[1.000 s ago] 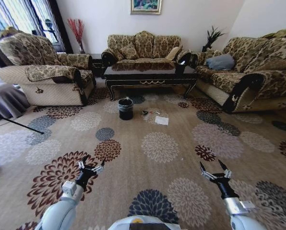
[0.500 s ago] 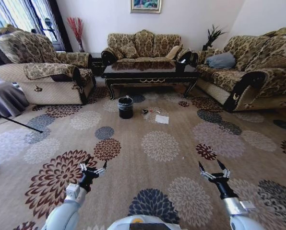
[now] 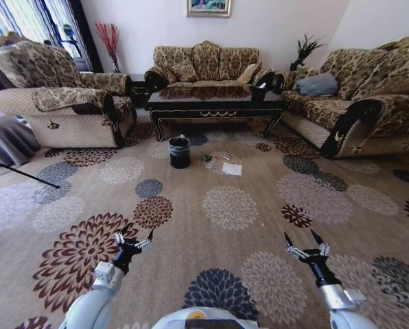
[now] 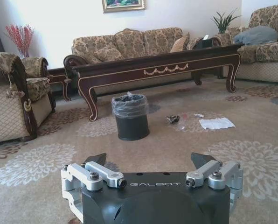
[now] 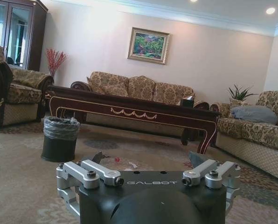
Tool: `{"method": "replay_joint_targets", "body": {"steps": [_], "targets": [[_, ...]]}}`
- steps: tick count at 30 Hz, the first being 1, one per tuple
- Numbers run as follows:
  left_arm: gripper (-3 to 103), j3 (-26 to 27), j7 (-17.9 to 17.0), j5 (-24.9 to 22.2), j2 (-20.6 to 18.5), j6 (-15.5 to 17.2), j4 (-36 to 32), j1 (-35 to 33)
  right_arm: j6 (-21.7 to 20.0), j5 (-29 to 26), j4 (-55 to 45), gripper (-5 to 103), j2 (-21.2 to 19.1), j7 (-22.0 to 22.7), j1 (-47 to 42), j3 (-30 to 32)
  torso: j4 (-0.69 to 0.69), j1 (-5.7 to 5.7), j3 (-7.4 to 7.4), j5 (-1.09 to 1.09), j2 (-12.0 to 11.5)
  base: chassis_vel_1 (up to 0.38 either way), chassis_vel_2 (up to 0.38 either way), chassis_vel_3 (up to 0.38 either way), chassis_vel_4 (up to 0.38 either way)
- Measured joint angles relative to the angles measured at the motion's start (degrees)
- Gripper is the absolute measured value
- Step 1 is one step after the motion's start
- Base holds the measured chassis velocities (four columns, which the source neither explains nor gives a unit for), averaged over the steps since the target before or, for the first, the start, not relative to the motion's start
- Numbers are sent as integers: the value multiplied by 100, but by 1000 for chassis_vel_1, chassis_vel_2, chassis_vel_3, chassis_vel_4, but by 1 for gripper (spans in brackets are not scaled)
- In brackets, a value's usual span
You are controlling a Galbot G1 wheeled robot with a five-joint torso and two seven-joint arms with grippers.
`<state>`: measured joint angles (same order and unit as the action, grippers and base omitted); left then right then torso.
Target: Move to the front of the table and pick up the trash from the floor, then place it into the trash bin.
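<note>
The dark glossy table (image 3: 217, 110) stands far ahead across the carpet, in front of the middle sofa. The black trash bin (image 3: 179, 152) with its clear liner sits on the floor before the table's left half. To its right lies the trash: a flat white paper (image 3: 232, 168), a dark wad (image 3: 208, 159) and small scraps. The left wrist view has the trash bin (image 4: 130, 116), the paper (image 4: 216, 123) and the wad (image 4: 173, 119). A red cap (image 5: 117, 159) lies on the carpet in the right wrist view. My left gripper (image 3: 133, 238) and right gripper (image 3: 302, 242) hang open and empty, far short of the trash.
An armchair (image 3: 60, 103) flanks the open carpet on the left and a long sofa (image 3: 355, 103) on the right. A thin dark pole (image 3: 22, 176) lies on the floor at the left. Wide patterned carpet stretches between me and the table.
The whole head view has shifted slightly, so the camera has moved a little towards the table. Both arms keep the same pose with open fingers.
</note>
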<state>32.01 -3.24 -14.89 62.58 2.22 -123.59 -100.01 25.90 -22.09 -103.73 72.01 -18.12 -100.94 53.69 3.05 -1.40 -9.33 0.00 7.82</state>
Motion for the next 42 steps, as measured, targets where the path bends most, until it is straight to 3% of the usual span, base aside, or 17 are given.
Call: {"method": "replay_joint_targets", "body": {"steps": [21,32,42], "targets": [[100,-2,-95,-46,45,-47,59,-18,20,20,-10,100,-5,-30,51,-9,0,73,387,0,-458,0,0,0,0],[100,-11,-140,-67,51,-21,66,24,-18,25,-8,100,-24,-35,99,-30,0,69,662,0,-726,0,0,0,0],[100,-26,-237,-83,44,-6,120,120,-30,26,31,100,-30,-36,138,-51,1,85,763,0,-784,0,0,0,0]]}}
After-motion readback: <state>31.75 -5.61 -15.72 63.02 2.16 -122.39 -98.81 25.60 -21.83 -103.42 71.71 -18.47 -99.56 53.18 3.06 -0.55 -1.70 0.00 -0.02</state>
